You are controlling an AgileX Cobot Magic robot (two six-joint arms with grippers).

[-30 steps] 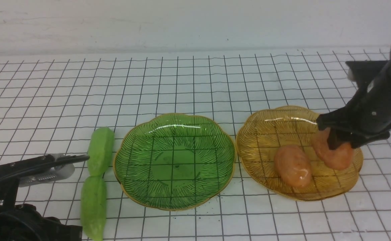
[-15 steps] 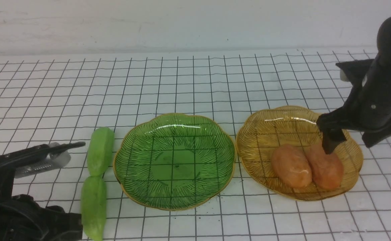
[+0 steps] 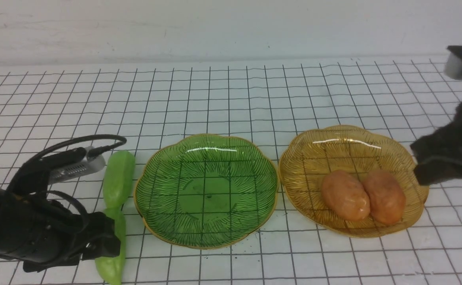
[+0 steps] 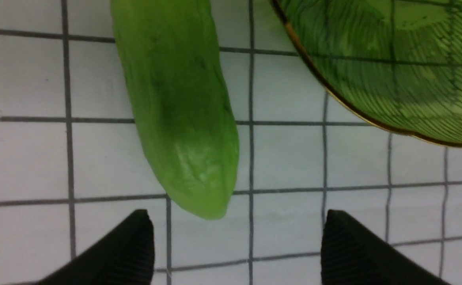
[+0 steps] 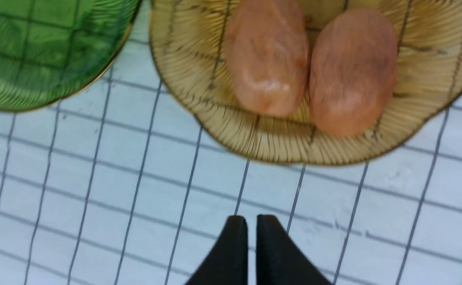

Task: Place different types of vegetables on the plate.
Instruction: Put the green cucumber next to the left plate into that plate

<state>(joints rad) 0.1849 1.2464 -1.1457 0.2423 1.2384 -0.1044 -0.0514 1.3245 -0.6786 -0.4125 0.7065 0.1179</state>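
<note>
Two toy potatoes lie side by side, touching, in the amber plate (image 3: 318, 152) on the right of a white, black-gridded bench (image 3: 231, 99): the left potato (image 3: 345, 195) and the right potato (image 3: 385, 196), both with their long sides running toward the camera. The green plate (image 3: 206, 198) sits just beside the amber one, at the middle of the bench. To its left, on the bare bench, two light-green peppers lie end to end: the far pepper (image 3: 118, 178) close to the green plate's rim, and the near pepper (image 3: 114, 267) partly hidden behind the left arm (image 3: 37, 233), which hangs low over it. The left wrist view shows that arm's jaws standing wide and holding nothing, with the tapered tip of a green pepper (image 4: 179, 118) just ahead of the gap between them; which of the two peppers this is cannot be told. The right arm (image 3: 448, 158), blurred, is at the right edge, beside the amber plate's rim. Its jaws are pressed together on nothing, over bare bench on the near side of that plate
</note>
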